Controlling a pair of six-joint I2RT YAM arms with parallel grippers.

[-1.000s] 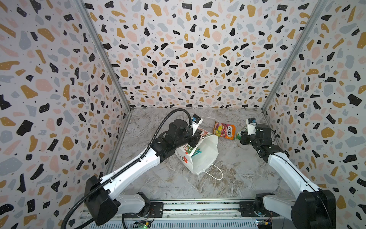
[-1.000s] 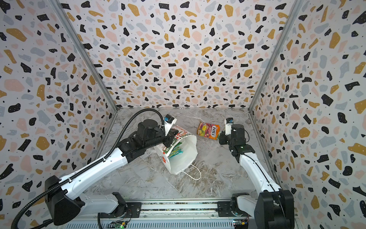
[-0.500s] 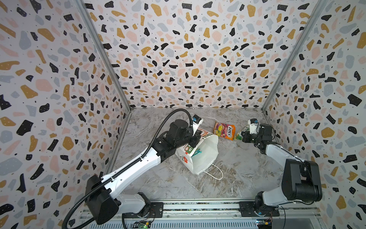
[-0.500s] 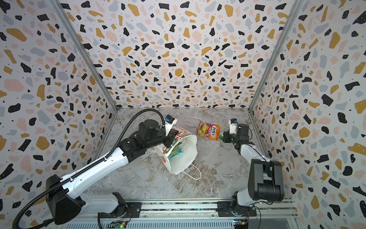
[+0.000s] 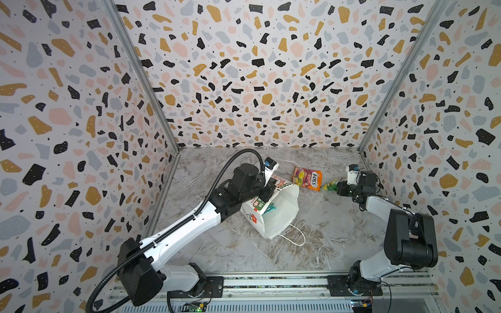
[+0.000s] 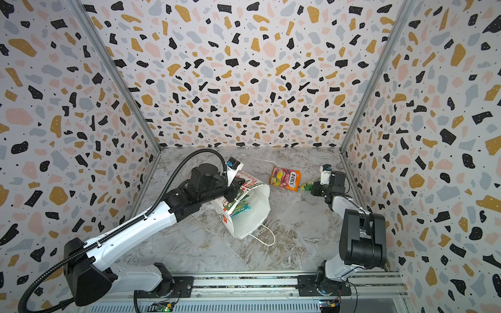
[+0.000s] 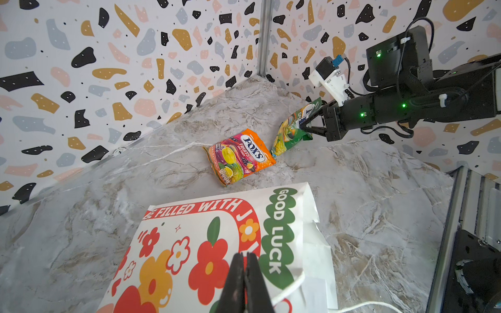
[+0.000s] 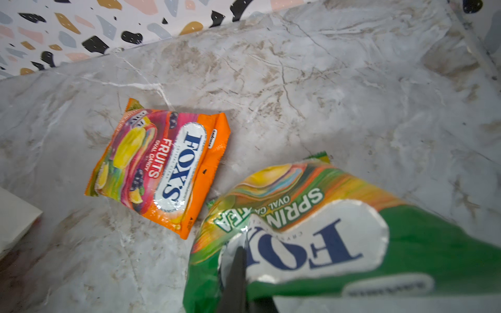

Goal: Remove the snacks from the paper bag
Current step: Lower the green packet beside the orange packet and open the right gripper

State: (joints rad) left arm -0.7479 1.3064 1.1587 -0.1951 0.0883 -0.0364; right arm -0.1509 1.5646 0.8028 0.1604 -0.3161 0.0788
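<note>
Jaws first: found left jaws pressed shut on the printed side of the paper bag, near its rim, with a white cord handle just beside the tips. Found right jaws clamped shut on one end of a green-yellow packet. Saw that packet slanting down from the grip, low end at the worktop just beside the orange-pink packet; couldn't confirm contact with either. Noted orange-pink packet lying flat, label up, between bag and back wall, apart from the bag. Spotted paper bag mid-worktop in both top views, tipped off upright, mouth gaping, white inside showing. Made out more packets inside, close to the printed wall, teal and green edges only; couldn't count them. Saw another cord handle looped out on the worktop at the bag's near side. Placed left arm reaching in from the left to the bag, right arm reaching forward close by the right wall.
</note>
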